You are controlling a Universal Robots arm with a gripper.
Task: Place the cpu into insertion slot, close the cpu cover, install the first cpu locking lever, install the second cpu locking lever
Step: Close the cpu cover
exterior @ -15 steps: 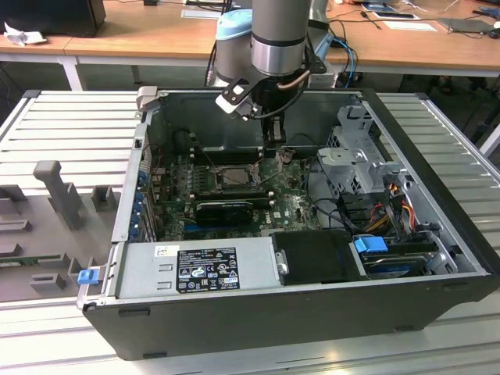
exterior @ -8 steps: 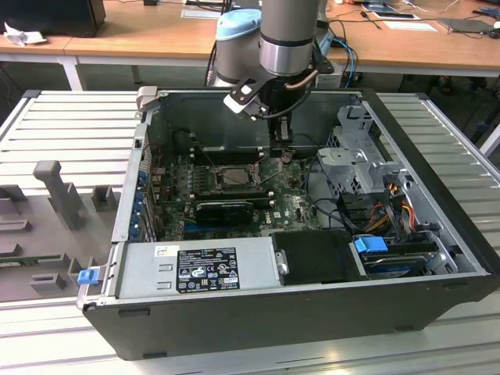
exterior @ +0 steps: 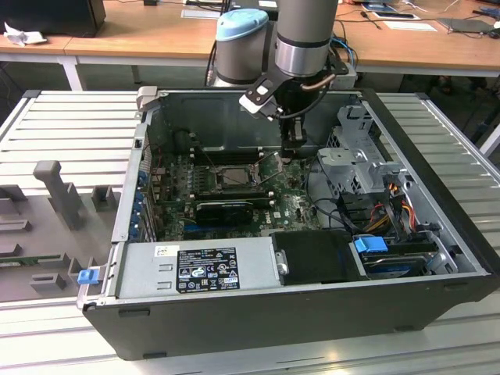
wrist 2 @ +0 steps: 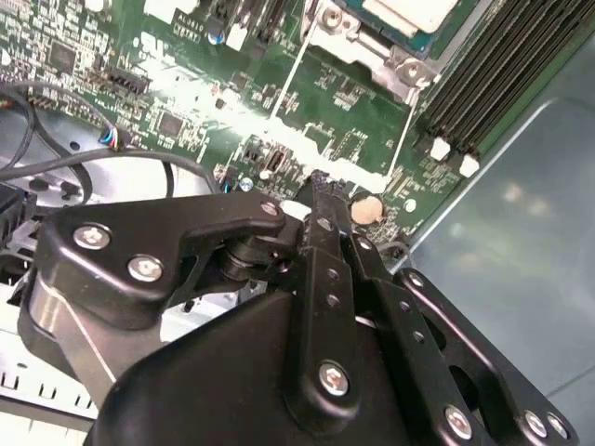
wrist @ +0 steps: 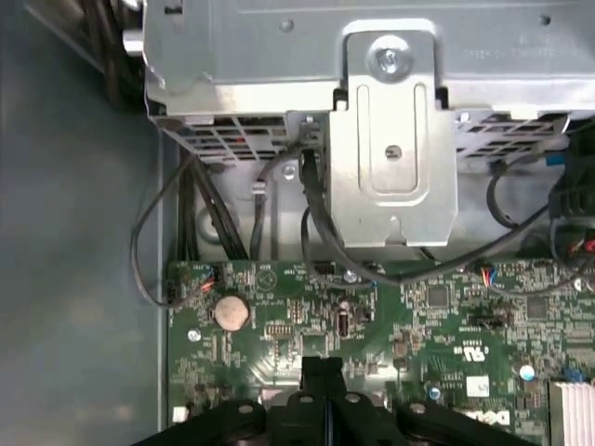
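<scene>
Exterior view: an open computer case (exterior: pixel 312 312) lies on the slatted worktop (exterior: pixel 70 117), and the arm reaches down into it. The gripper (exterior: pixel 292 148) hangs low over the green circuit board (exterior: pixel 285 199), near the case's far wall, just beside the insertion slot (exterior: pixel 226 178) on the exterior view's right. In both wrist views the gripper (wrist 2: pixel 318 190) (wrist: pixel 323 365) has its fingers pressed together with nothing seen between them. In the second wrist view the cpu (wrist 2: pixel 414 13) shows as a pale flat face framed by the silver cpu cover (wrist 2: pixel 372 51); two thin metal rods (wrist 2: pixel 296 93) run from that frame toward the gripper. In the first wrist view a coin cell (wrist: pixel 232 312) sits near the board's edge, between the gripper and a metal drive cage (wrist: pixel 390 139).
</scene>
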